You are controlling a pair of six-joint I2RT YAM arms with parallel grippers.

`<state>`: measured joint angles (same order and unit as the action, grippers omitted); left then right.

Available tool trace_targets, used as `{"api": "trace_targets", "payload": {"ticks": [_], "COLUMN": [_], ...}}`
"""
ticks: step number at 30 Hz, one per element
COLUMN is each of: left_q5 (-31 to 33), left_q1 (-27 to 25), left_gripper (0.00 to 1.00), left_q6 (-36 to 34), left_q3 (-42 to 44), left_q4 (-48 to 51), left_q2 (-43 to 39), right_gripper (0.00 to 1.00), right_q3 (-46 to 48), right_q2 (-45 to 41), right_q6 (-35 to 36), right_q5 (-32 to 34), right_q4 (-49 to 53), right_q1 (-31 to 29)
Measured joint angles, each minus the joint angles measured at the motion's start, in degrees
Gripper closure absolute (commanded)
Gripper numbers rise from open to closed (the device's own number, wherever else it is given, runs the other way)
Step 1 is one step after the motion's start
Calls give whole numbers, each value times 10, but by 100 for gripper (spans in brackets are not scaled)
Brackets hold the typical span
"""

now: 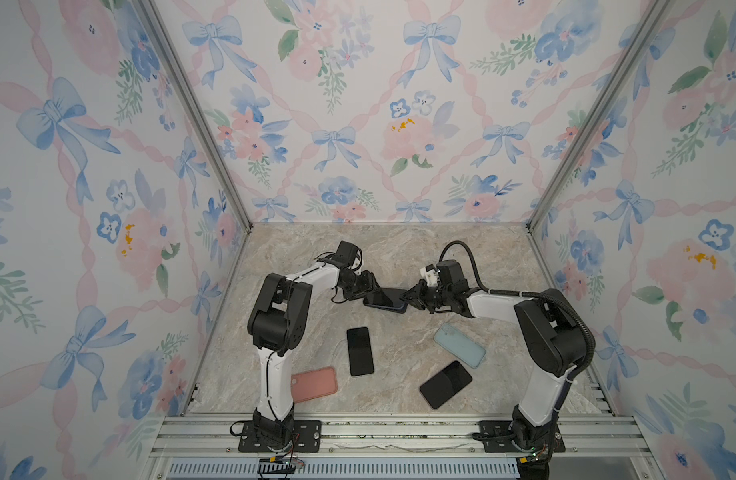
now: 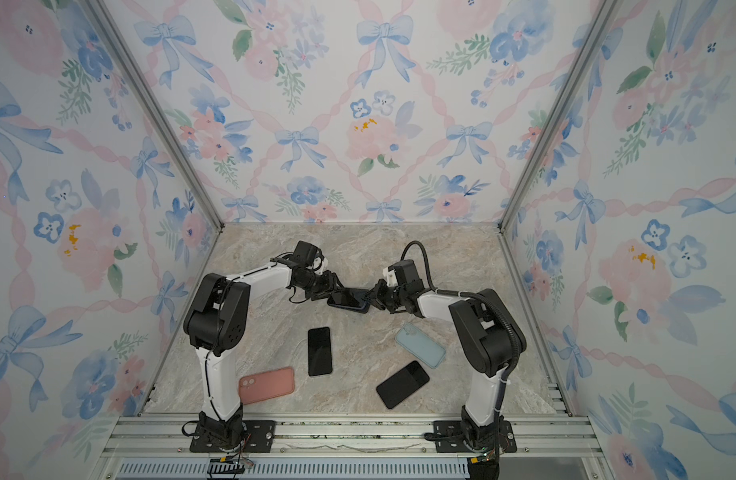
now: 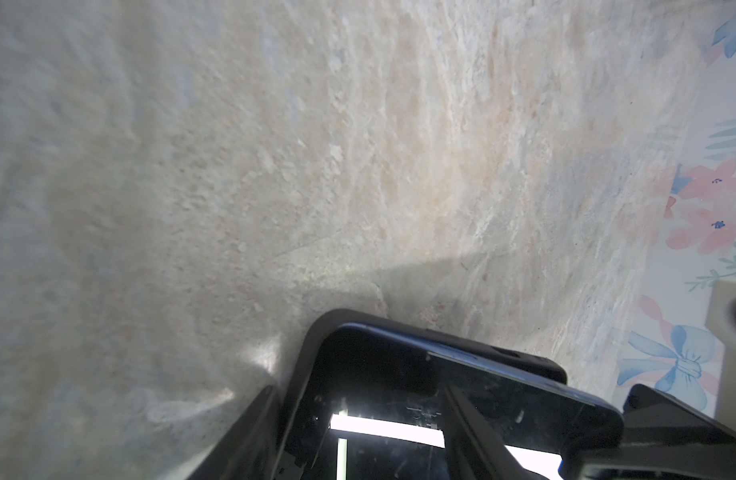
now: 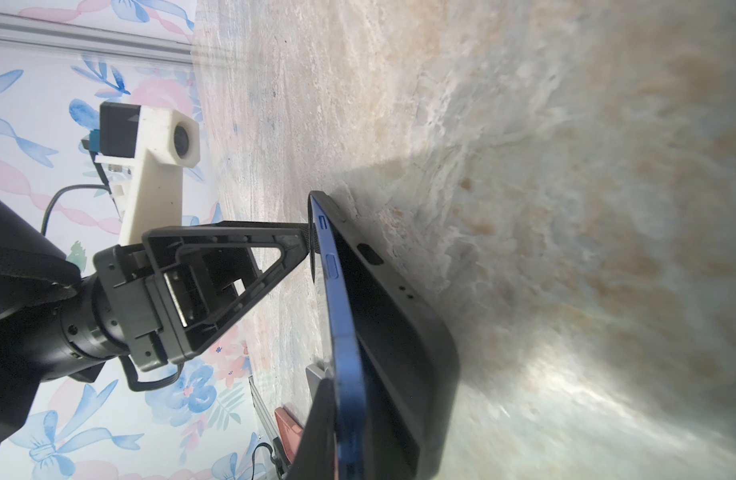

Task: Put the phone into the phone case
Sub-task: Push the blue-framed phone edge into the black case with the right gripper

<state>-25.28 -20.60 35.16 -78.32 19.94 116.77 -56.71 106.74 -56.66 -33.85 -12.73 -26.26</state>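
On the marble tabletop, mid-table, we see the blue phone tilted, half-seated in the black case. Our left gripper straddles one end, fingers spread. The right gripper, nearly closed, holds the other between its fingers. Next, we judge, the raised edge needs pressing flush.

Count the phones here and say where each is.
3. The blue phone sits tilted in the dark case mid-table; a central black phone lies nearer the front; a second black phone lies front right. The back-up pink case and pale blue case might hide more.
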Motion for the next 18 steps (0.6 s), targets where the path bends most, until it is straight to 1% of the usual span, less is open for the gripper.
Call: {"api": "trace_targets", "payload": {"ticks": [4, 8, 18], "left_q5": [4, 9, 17], "left_q1": [-1, -4, -14], "left_gripper": [38, 37, 38], "left_q6": [0, 0, 0], "left_q3": [5, 13, 27], "left_q4": [-5, -14, -24], "left_q2": [-3, -8, -17], "right_gripper": [88, 83, 76], "right_q3": [-12, -22, -33], "right_q2": [0, 3, 13], "right_q6": [13, 24, 38], "right_q5": [7, 29, 63], "right_q4": [23, 57, 125], "right_q1": [-1, -7, -19]}}
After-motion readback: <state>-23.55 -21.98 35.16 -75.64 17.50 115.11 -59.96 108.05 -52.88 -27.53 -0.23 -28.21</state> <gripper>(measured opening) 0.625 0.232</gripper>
